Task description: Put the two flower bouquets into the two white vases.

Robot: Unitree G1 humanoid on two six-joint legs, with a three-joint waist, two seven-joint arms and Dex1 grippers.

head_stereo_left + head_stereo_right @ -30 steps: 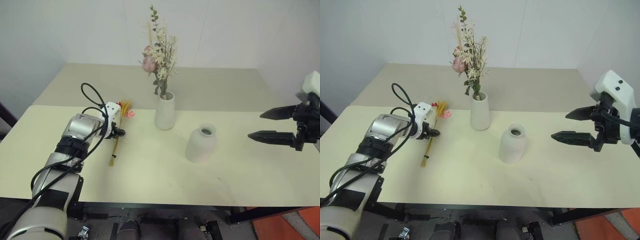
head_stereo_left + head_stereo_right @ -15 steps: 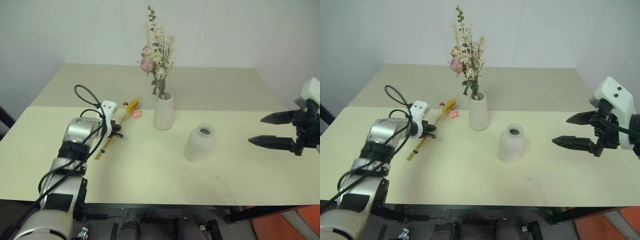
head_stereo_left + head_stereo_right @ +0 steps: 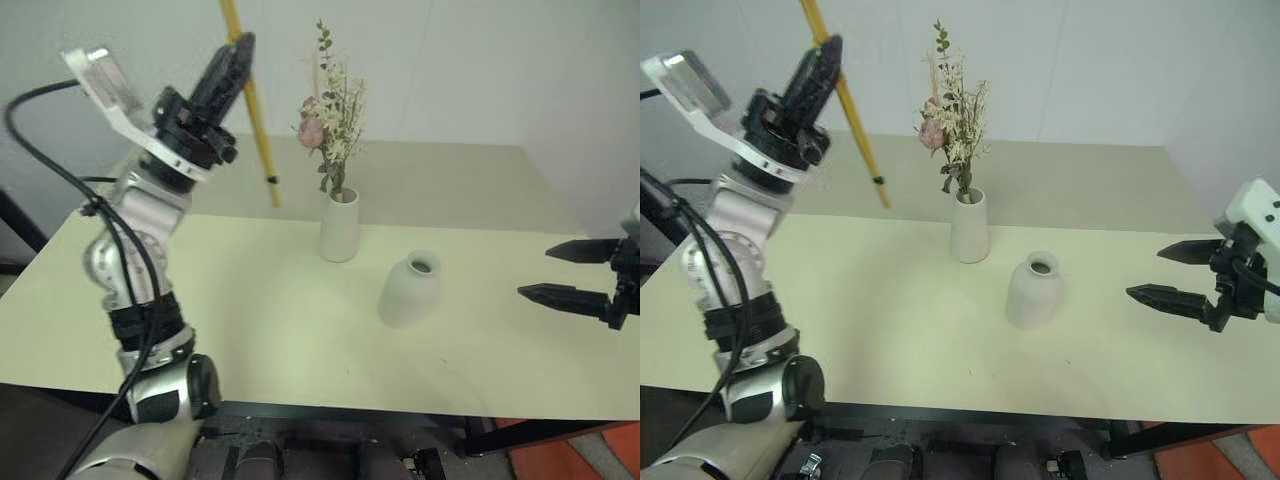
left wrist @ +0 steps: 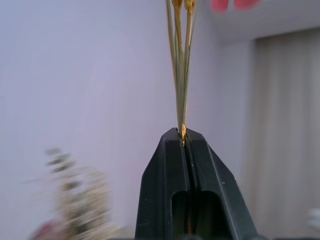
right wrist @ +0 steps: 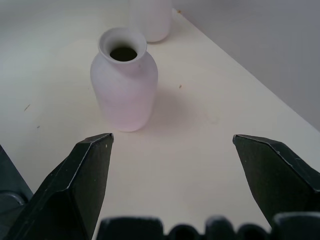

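My left gripper (image 3: pixel 237 52) is raised high at the left, shut on the long yellow stems of the slim bouquet (image 3: pixel 256 130). The stems slant down toward the table, their cut ends hanging in the air left of the tall vase. In the left wrist view the stems (image 4: pixel 181 75) rise from the closed fingertips (image 4: pixel 172 142), with pink blossoms (image 4: pixel 232 4) at the top edge. The bushy bouquet (image 3: pixel 334 115) stands in the tall white vase (image 3: pixel 339 226). The short rounded vase (image 3: pixel 410 290) stands empty. My right gripper (image 3: pixel 535 271) hovers open to that vase's right, and its wrist view looks at the vase (image 5: pixel 124 80).
The pale table (image 3: pixel 250 320) has a seam across it behind the vases, and white walls stand close behind. The tall vase's base (image 5: pixel 150 17) lies just beyond the short one in the right wrist view.
My left gripper closed on the slim bouquet's stems, lifted it off the table and swung it high, turning the stems nearly upright. The right gripper stayed open and hardly moved.
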